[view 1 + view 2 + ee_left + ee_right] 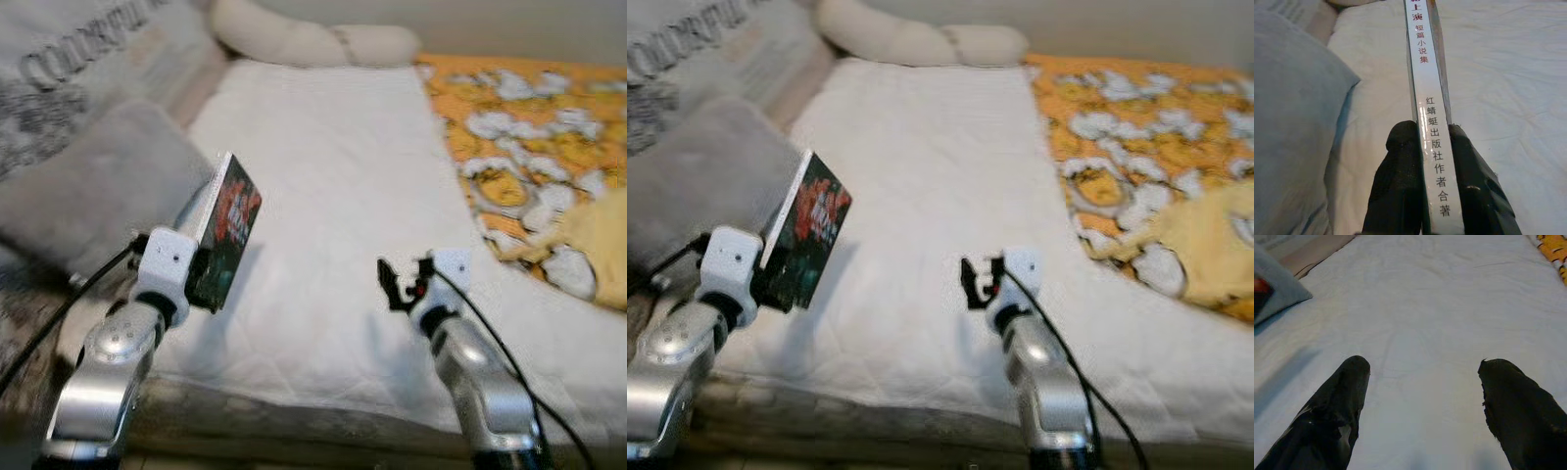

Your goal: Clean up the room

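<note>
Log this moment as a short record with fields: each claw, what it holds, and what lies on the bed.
left claw: shut on the spine of a book, held up above the bed
right claw: open, holding nothing, held up over the white sheet
pillow: grey, on the bed beside the book
blanket: orange with white pattern, on the robot's right

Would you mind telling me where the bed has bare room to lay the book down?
The white sheet is bare between the grey pillow and the orange blanket. Left gripper grips the book.
</note>
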### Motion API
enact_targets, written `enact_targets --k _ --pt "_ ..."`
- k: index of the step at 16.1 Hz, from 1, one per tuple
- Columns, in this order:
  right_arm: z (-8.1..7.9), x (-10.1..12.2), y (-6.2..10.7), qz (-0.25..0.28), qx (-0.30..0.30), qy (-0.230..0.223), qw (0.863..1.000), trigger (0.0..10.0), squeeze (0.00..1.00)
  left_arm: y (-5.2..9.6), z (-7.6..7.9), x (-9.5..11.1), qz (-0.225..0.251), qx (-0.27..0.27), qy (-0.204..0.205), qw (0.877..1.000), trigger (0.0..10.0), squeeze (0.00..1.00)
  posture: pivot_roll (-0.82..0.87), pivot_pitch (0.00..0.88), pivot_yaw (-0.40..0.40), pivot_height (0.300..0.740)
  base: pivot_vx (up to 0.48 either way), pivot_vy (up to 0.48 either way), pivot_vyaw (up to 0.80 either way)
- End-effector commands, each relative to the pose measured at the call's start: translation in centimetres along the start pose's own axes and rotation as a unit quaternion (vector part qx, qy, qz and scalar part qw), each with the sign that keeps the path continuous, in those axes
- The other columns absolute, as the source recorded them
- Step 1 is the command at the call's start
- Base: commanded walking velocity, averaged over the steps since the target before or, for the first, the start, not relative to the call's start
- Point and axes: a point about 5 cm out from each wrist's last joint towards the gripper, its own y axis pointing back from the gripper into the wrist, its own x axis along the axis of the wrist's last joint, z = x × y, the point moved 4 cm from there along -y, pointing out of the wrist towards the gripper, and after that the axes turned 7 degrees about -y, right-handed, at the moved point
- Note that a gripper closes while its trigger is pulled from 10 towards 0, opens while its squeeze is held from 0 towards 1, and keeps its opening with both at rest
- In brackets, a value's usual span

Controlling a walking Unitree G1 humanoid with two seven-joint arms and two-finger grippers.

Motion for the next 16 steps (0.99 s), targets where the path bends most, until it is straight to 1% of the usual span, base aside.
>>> enact_targets --k 1,16 --pt "0.04 0.26 -0.05 0.001 0.001 -0.001 1.0 10.0 0.0 0.06 -0.47 1.43 0.028 0.008 -0.008 1.0 10.0 0.0 0.04 0.0 0.004 0.74 0.0 0.266 0.0" --pt "0.17 0.23 -0.12 0.003 -0.004 0.008 1.0 10.0 0.0 0.02 -0.36 1.35 0.026 0.006 -0.008 1.0 10.0 0.0 0.04 0.0 0.006 0.74 0.0 0.259 0.0"
